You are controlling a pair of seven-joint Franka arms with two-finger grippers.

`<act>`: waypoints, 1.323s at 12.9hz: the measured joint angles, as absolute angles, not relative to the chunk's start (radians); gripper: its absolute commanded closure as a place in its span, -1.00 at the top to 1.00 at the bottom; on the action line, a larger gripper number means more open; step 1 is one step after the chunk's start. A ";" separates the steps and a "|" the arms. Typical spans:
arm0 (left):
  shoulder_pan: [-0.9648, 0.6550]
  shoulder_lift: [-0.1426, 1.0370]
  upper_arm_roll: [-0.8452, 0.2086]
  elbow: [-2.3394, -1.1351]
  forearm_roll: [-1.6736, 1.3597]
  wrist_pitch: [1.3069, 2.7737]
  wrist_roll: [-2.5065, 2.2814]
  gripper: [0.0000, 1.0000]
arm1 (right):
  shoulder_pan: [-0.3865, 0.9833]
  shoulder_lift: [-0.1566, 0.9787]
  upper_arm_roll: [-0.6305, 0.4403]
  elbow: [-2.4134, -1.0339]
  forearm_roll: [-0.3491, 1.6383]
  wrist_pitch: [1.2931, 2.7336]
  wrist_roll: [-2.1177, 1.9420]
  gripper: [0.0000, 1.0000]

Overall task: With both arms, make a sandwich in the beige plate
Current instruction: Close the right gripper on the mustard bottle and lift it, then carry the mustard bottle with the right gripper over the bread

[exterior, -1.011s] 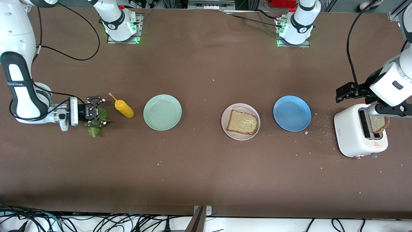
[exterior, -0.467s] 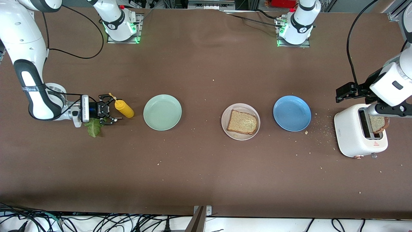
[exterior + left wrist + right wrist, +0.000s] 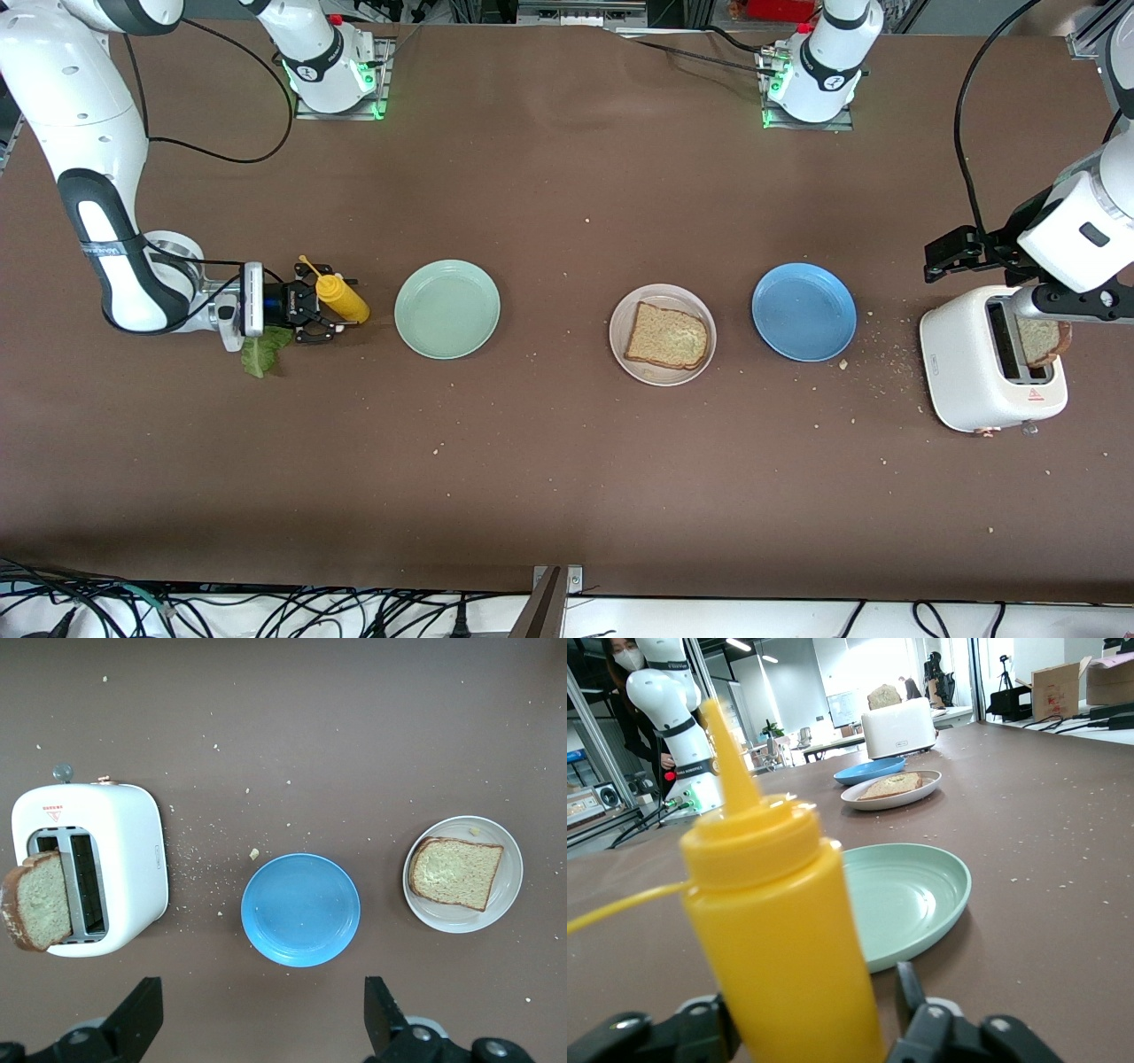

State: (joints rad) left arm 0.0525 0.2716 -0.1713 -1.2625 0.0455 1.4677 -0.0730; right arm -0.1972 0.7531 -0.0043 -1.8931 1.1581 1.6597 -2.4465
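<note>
One slice of speckled bread (image 3: 667,337) lies on the beige plate (image 3: 660,377), which also shows in the left wrist view (image 3: 509,895). A second slice (image 3: 1044,341) sticks up from the white toaster (image 3: 966,372). The green lettuce leaf (image 3: 259,354) lies on the table near the right arm's end. Just past it, my right gripper (image 3: 326,303) lies low with a finger on each side of the yellow squeeze bottle (image 3: 341,299); a small gap shows at one finger, and it is closing. My left gripper (image 3: 952,252) waits high beside the toaster, open and empty (image 3: 261,1014).
A mint-green plate (image 3: 447,309) sits between the bottle and the beige plate. A blue plate (image 3: 803,312) sits between the beige plate and the toaster. Crumbs are scattered round the toaster. Cables run along the table's near edge.
My right gripper slid from over the lettuce toward the bottle, and its fingers have come round the bottle and narrowed. The left arm has not moved.
</note>
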 measured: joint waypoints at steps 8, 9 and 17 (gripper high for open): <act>0.052 0.272 -0.171 -1.263 0.046 1.468 -0.073 1.00 | -0.132 0.680 -0.004 -1.819 1.166 1.811 -2.374 -1.00; 0.052 0.272 -0.171 -1.262 0.046 1.468 -0.073 1.00 | -0.105 0.654 -0.004 -1.816 1.166 1.852 -2.325 -1.00; 0.052 0.272 -0.171 -1.263 0.046 1.468 -0.073 1.00 | 0.178 0.482 0.000 -1.742 0.944 2.178 -1.740 -1.00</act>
State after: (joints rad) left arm 0.0525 0.2716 -0.1713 -1.2625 0.0455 1.4677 -0.0730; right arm 0.1783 0.4820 -0.0003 -1.7418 0.9436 2.1776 -1.7399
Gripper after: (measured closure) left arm 0.000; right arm 0.855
